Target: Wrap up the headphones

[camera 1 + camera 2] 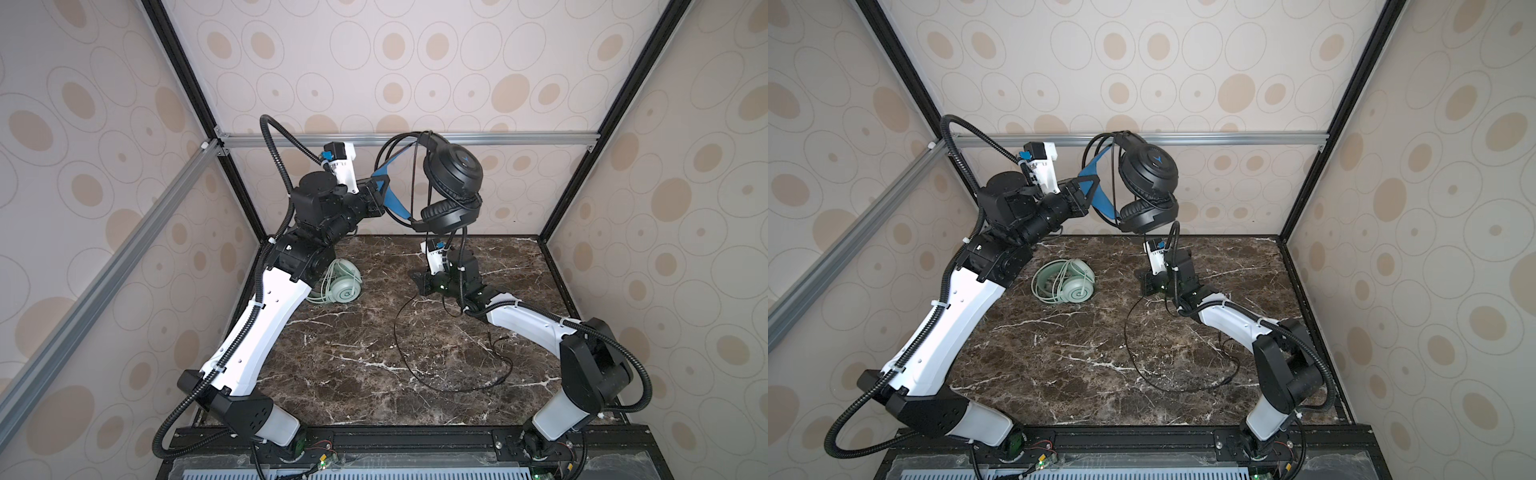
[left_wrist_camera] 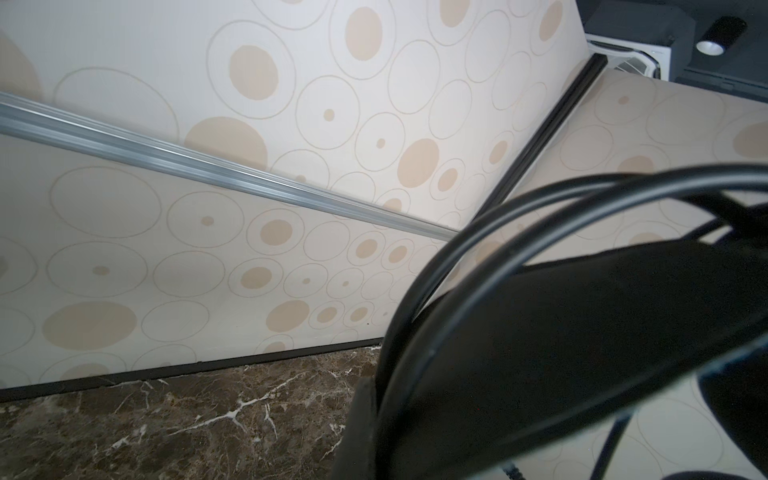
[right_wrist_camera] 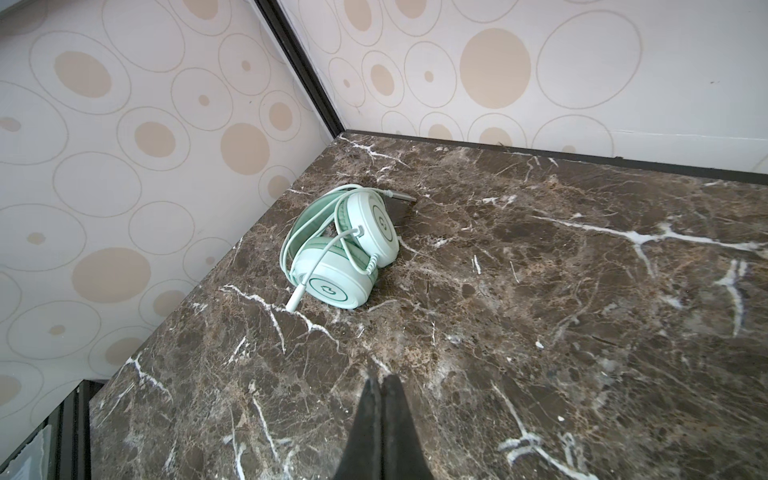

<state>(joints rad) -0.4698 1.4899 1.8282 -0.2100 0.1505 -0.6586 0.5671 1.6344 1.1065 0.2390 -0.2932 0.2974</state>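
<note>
Jaws: our left gripper [image 1: 384, 187] is clamped on the black headphones' [image 1: 453, 170] blue band, dangling them above the table [image 1: 332, 374], while our right gripper [image 3: 380, 380] is pinched together low by the slack cable [image 1: 395, 332], which we can't tell it caught, so we'd risk winding nothing.

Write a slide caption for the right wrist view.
Shut right pincer over marble table; cable-wrapped mint headphones lie ahead.

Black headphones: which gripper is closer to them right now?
Left. The left gripper is clamped on the blue headband of the black headphones, holding them in the air; the right gripper is shut, down near the table, below them.
</note>
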